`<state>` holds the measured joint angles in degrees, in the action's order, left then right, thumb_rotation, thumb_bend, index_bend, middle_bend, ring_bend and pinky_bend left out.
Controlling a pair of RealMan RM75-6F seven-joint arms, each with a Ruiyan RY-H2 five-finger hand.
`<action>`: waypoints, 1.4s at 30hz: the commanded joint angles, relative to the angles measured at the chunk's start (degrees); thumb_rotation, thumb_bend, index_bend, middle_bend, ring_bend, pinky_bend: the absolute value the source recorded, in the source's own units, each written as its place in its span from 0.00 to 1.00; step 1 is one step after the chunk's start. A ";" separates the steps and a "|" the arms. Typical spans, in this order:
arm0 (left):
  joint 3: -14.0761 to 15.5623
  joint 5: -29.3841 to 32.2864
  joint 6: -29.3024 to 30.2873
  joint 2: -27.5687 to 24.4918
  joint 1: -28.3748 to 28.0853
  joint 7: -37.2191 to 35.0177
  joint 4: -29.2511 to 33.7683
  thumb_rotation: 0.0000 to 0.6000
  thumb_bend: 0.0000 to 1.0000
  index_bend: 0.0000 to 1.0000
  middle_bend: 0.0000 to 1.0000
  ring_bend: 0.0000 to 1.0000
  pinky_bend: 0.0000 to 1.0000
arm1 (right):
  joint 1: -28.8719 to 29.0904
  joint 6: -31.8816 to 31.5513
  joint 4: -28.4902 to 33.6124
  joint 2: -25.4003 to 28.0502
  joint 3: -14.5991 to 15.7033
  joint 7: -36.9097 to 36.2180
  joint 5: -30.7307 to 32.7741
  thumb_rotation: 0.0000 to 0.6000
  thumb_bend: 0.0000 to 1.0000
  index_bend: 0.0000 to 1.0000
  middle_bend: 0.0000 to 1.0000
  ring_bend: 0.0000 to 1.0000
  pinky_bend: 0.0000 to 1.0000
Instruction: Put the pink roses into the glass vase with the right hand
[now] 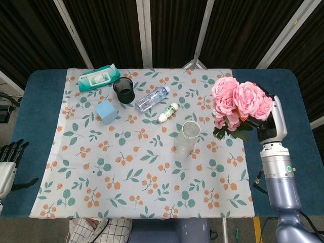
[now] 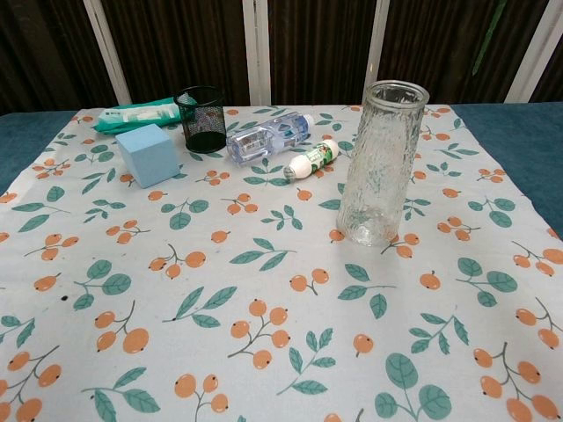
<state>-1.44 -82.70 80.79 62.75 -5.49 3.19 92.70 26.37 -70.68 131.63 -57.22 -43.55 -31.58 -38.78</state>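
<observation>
One bunch of pink roses [image 1: 238, 101] sits at the right of the head view, blooms up and toward the camera, its green leaves hanging below at the right edge of the printed cloth [image 1: 126, 167]. The right hand [image 1: 267, 124] is just behind and below the blooms and appears to be gripping the stems, though the flowers hide the fingers, so the exact grip cannot be told. Held high like this, the bunch seems ready to be carried left and tipped stems-first into the vase.

The glass vase [image 1: 187, 136] stands upright and empty near the middle of the cloth, a little left of the roses and apart from them; the chest view shows its mouth open and its textured wall, an easy target from above.

Further out, in the upper middle, lie a small white bottle [image 1: 168, 112] and a clear water bottle [image 1: 152, 98], both on their sides. Left of them stand a black mesh cup [image 1: 123, 89] and a blue cube [image 1: 106, 111], with a green wipes pack [image 1: 98, 77] at the upper left; its label print is too small to read.

The left hand [image 1: 11, 152] rests at the far left edge, off the cloth, fingers loosely extended and holding nothing.
</observation>
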 commanded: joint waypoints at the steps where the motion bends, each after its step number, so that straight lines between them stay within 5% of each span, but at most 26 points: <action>1: -0.01 -0.09 0.07 -0.05 -0.01 -0.17 -0.09 1.00 0.00 0.00 0.00 0.00 0.00 | 2.18 0.81 0.86 -0.16 -0.56 1.14 2.91 1.00 0.41 0.54 0.49 0.53 0.45; 16: -0.21 0.61 -0.55 -0.35 -0.22 -1.07 -0.11 1.00 0.00 0.00 0.00 0.00 0.00 | 6.50 -0.02 2.00 -3.12 -1.11 2.29 5.11 1.00 0.41 0.54 0.49 0.53 0.45; 42: -0.02 0.74 -1.63 -0.79 -0.63 -2.35 -0.15 1.00 0.00 0.00 0.00 0.00 0.00 | 9.74 2.30 -10.01 -14.95 6.97 2.55 4.96 1.00 0.41 0.54 0.49 0.53 0.47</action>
<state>-1.48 -81.97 79.19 61.96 -6.10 0.83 92.54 36.11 -68.39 121.97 -71.68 -36.88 -28.85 -33.63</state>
